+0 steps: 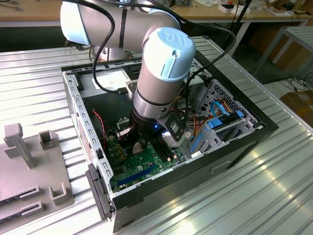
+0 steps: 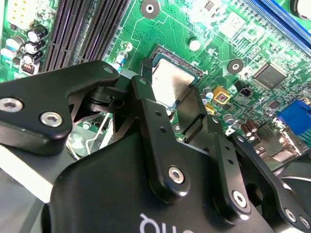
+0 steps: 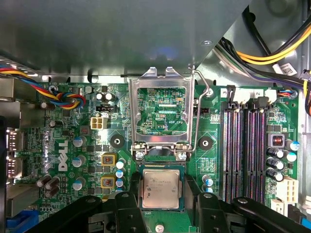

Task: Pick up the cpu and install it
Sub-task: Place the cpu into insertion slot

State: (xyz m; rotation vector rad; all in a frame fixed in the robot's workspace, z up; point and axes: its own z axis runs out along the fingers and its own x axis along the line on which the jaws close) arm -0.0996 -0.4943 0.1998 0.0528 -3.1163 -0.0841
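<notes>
The cpu [image 3: 160,188], a small square chip with a silver-grey face, lies flat over the socket on the green motherboard [image 3: 73,141]. My gripper [image 3: 164,201] is shut on it, one black finger [image 3: 127,208] against each side. In the second wrist view the cpu [image 2: 171,81] shows between the same black fingers [image 2: 146,104], and the gripper [image 2: 170,94] closes around it. The socket's metal retention frame [image 3: 161,109] stands flipped open just beyond the chip. In the exterior view the gripper [image 1: 138,146] reaches down inside the open computer case [image 1: 244,142].
Long black memory slots [image 3: 245,145] run beside the socket. Coloured cables [image 3: 272,53] hang near the case wall, and blue drive brackets [image 1: 215,129] sit toward the exterior view's right. A grey fixture [image 1: 29,166] with upright posts stands on the ribbed table at the exterior view's left.
</notes>
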